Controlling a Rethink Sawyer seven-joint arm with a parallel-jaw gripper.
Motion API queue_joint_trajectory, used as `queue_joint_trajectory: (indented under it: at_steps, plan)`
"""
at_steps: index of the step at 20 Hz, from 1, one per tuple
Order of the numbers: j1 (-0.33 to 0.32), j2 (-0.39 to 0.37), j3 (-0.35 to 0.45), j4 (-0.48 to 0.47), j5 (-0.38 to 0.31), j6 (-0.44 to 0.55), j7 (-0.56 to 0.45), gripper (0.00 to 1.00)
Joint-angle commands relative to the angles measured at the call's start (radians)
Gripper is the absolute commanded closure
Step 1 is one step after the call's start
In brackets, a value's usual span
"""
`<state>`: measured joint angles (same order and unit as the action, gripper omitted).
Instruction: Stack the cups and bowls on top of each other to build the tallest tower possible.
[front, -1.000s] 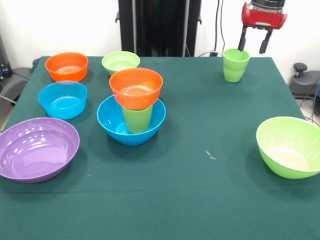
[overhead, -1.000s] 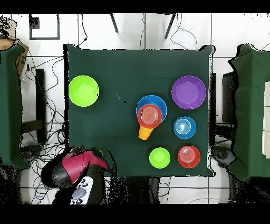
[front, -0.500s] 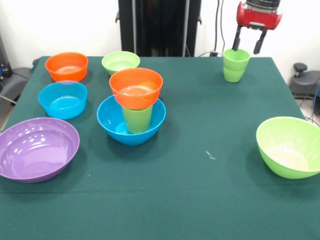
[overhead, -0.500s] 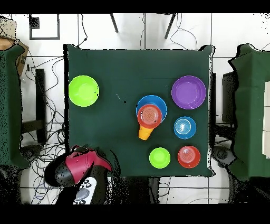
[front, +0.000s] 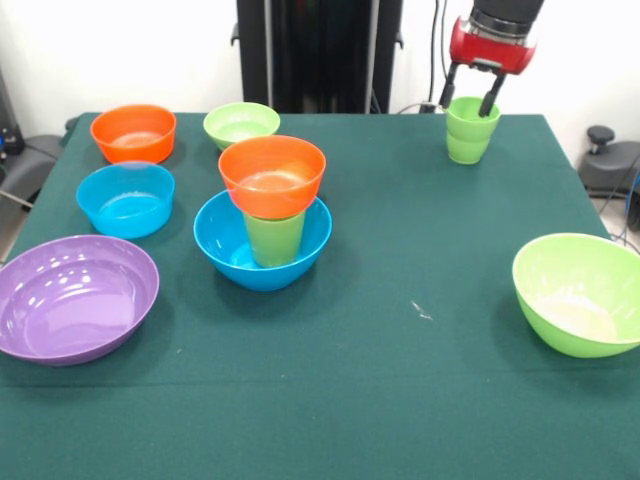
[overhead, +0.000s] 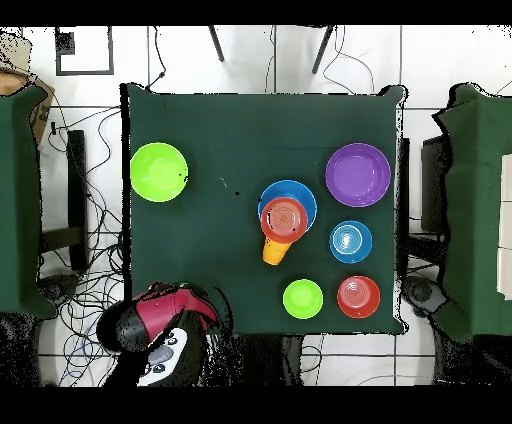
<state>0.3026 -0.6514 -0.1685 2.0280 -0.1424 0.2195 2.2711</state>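
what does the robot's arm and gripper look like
The arm ends in a black cylindrical wrist with a glossy red housing below it. The gripper has two thin black fingers hanging from that housing. From overhead the arm shows red and black, with a pale button panel.

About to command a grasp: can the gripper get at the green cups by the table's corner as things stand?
Probably yes. The gripper hangs open right over the green cups, fingers either side of the rim, and nothing stands near them.

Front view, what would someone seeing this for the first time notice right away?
Mid-table stands the tower: a blue bowl holding a green cup, capped by an orange bowl. At the far right corner, the red gripper hangs open over a pair of stacked green cups. A big purple bowl sits at the near left.
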Motion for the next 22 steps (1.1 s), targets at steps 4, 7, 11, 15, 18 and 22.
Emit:
queue_joint_trajectory:
  at_steps: [4, 7, 11, 15, 18, 22]
  plan:
    - [0.047, 0.087, 0.018, -0.033, 0.089, -0.019, 0.187, 0.00]
    - [0.060, 0.101, 0.007, -0.039, 0.101, -0.029, 0.183, 0.00]
    - [0.057, 0.088, 0.007, -0.027, 0.108, -0.027, 0.172, 0.00]
    - [0.052, 0.078, 0.009, -0.020, 0.112, -0.025, 0.164, 0.00]
    - [0.049, 0.086, 0.006, -0.023, 0.113, -0.030, 0.160, 0.00]
    - [0.044, 0.080, 0.008, -0.018, 0.112, -0.032, 0.155, 0.00]
